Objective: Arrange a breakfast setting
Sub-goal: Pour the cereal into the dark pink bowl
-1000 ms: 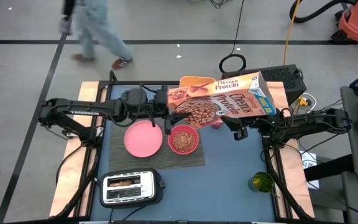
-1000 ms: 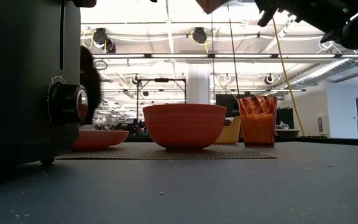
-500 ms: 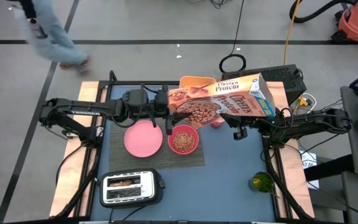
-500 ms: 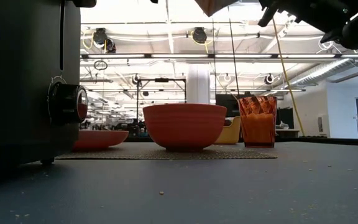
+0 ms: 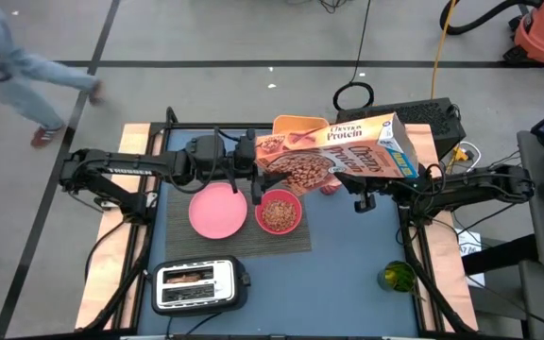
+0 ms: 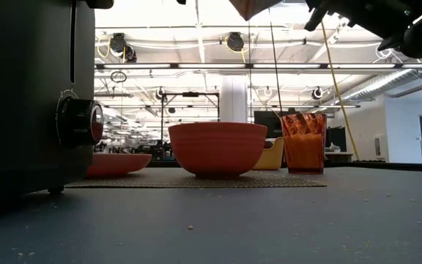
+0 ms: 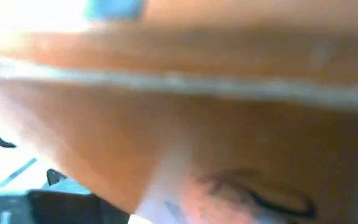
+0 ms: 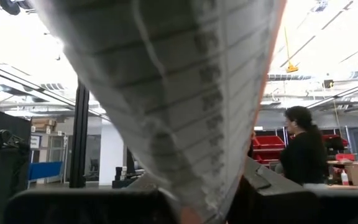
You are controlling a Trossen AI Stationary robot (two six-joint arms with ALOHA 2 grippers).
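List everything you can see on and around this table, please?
Cereal box: one, orange, held tilted above the bowl.
Bowl: one, pink, on the placemat, cereal inside.
Plate: one, pink, left of the bowl.
Placemat: one, grey, under both.
Tumbler: one, orange, behind the bowl.
Toaster: one, black and silver, table's front edge.
Person: one, walking past on the floor.
Left end effector: at the box's left end.
Right end effector: under the box's right side.
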